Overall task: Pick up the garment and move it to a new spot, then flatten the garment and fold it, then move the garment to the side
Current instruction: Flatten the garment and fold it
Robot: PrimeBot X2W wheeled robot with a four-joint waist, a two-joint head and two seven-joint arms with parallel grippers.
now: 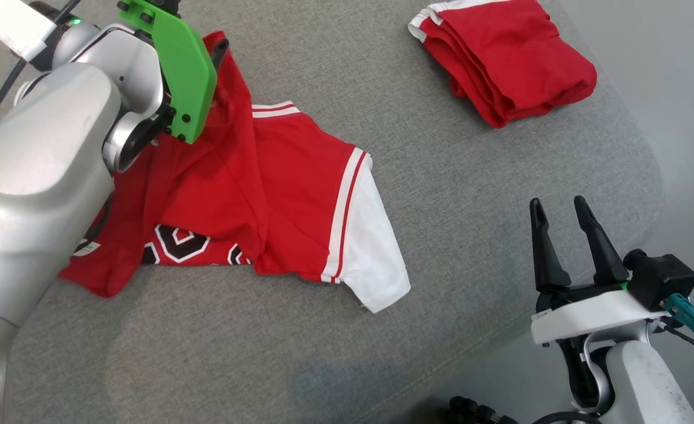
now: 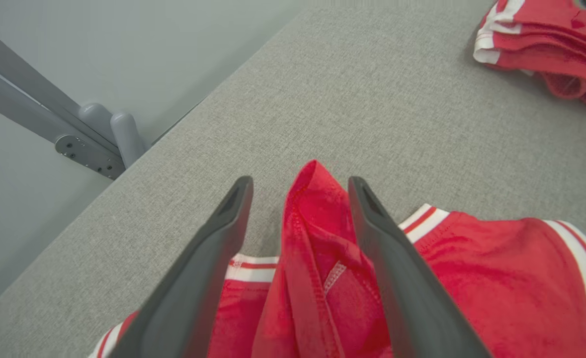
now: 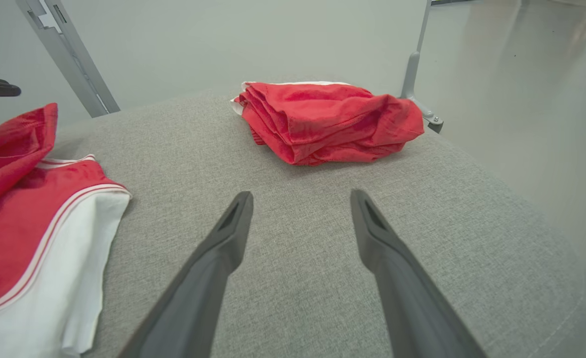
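So, jersey's (image 1: 264,194) rumpled left of the desk's (image 1: 441,176) middle, left gripper (image 2: 298,183) and right gripper (image 1: 557,201) spread, no flattening or folding yet.

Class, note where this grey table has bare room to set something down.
Free: the grey table strip between the spread jersey and the folded garment; also the near edge between jersey and right gripper. Crowded: the left, under jersey and left gripper, and the far-right corner.

Numerals (image 1: 179,242) on the red jersey (image 1: 288,176) are partly hidden, unreadable.
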